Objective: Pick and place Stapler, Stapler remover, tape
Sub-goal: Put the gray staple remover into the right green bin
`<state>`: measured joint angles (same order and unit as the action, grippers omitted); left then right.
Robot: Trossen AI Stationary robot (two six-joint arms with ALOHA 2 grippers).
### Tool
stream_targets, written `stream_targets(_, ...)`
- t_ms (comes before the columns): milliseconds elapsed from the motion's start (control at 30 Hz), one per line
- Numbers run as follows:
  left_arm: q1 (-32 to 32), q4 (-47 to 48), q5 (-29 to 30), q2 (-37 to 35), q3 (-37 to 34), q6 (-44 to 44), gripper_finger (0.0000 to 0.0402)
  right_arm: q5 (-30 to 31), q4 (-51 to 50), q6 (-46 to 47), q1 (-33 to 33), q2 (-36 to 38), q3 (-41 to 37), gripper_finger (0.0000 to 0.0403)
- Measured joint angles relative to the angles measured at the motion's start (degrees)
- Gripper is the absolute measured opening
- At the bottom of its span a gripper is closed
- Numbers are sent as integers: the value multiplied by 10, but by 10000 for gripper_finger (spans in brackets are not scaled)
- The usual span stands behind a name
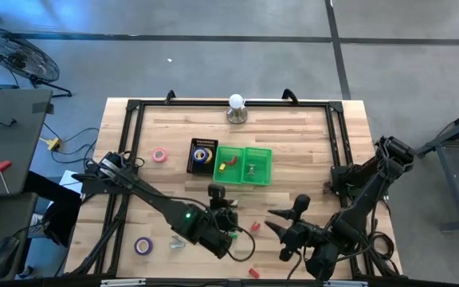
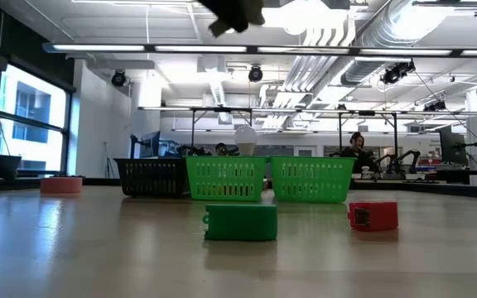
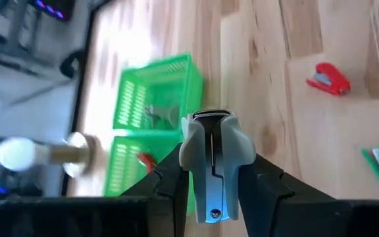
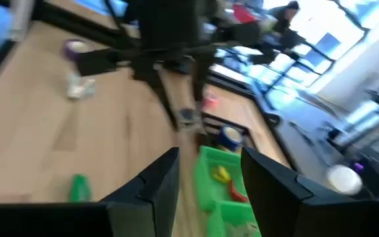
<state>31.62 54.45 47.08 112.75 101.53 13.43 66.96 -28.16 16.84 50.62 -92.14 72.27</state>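
Grey stapler remover (image 3: 212,168) sits clamped lengthwise in my left gripper (image 3: 210,191); green baskets (image 3: 151,99) lie straight ahead.

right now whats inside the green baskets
Left green basket: a yellow item and a red item. Right green basket: a small metallic item, too small to identify. Nothing covers them.

Around the two green baskets (image 1: 243,165) and one black basket (image 1: 202,155) are lying one pink tape roll (image 1: 159,155), one purple tape roll (image 1: 142,245), two red staplers (image 1: 255,227) and one green stapler (image 2: 240,222).
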Motion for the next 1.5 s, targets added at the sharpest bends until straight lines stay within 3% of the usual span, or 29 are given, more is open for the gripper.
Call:
stream_targets(233,4,-41,4,0,8,-45,92,-90,100,-104,-1,0,0,163)
stream_targets(767,7,-110,-15,-1,8,-112,92,-211,104,-78,-76,-1,0,274)
stream_targets(933,7,-121,-15,-1,8,-118,92,-259,104,-78,-97,-1,0,276)
stream_targets(1500,7,-160,-42,-1,8,-149,92,-284,76,-53,-132,-2,0,273)
